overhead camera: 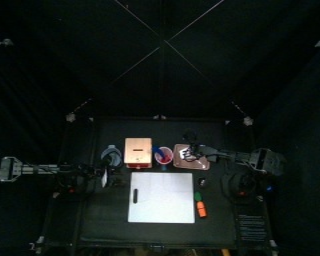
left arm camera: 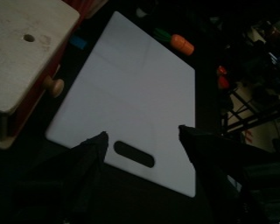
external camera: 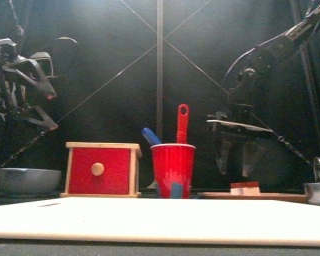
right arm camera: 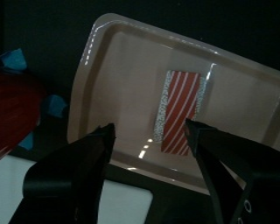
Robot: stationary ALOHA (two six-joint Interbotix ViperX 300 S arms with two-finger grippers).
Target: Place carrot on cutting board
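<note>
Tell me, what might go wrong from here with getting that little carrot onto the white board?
The open right gripper hangs over the pink tray, not the carrot, so it might grab the striped piece instead. The carrot lies right beside the cutting board, near the table edge; a clumsy pinch could roll it off.

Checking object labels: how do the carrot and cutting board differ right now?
Size: the carrot is a short stick; the cutting board is the largest item on the table.
Colour: the carrot is bright orange, the cutting board plain white.
Shape: the carrot is stubby and narrow, the cutting board flat and rectangular with a handle slot.
Shared: both lie untouched on the table, side by side.
</note>
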